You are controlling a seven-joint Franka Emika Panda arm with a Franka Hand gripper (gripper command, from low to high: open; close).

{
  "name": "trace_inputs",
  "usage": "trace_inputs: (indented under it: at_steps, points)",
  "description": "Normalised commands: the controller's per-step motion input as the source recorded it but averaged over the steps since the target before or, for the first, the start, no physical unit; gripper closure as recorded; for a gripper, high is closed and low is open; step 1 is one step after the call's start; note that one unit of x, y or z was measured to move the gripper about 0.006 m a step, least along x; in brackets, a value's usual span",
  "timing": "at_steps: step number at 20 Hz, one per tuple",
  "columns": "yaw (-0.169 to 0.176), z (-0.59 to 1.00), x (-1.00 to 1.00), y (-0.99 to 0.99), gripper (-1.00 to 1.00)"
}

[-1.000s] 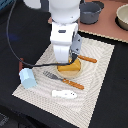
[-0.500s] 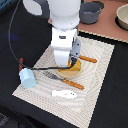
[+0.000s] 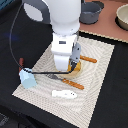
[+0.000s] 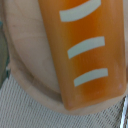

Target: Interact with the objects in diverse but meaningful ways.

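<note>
My gripper [image 3: 71, 66] points straight down over the golden bread loaf [image 3: 76, 68], and the arm's white body hides most of the loaf. The wrist view shows the loaf [image 4: 82, 50] very close, orange with three white score marks, lying on a round tan dish [image 4: 27, 60]. No fingers show in either view, so their state is unclear. A pale blue carton [image 3: 27, 79] stands at the mat's corner on the exterior view's left. A fork and a small white piece [image 3: 65, 93] lie in front of the arm.
All of this sits on a striped beige placemat [image 3: 102, 82] on a black table. An orange stick [image 3: 89, 59] juts out beside the loaf. A thin dark cable [image 3: 42, 74] runs past the carton toward the arm. A grey bowl [image 3: 91, 11] and a pale bowl [image 3: 123, 17] stand at the back.
</note>
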Motion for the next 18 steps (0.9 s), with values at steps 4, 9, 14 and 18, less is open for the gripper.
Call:
trace_inputs:
  at_steps: [4,9,14,18]
  points:
    - [0.000,-0.13,0.27,-0.08,-1.00]
    - [0.001,-0.12,0.28,-0.05,-1.00]
    - [0.004,-0.07,0.30,-0.07,1.00]
    - [0.012,0.00,0.32,-0.10,1.00]
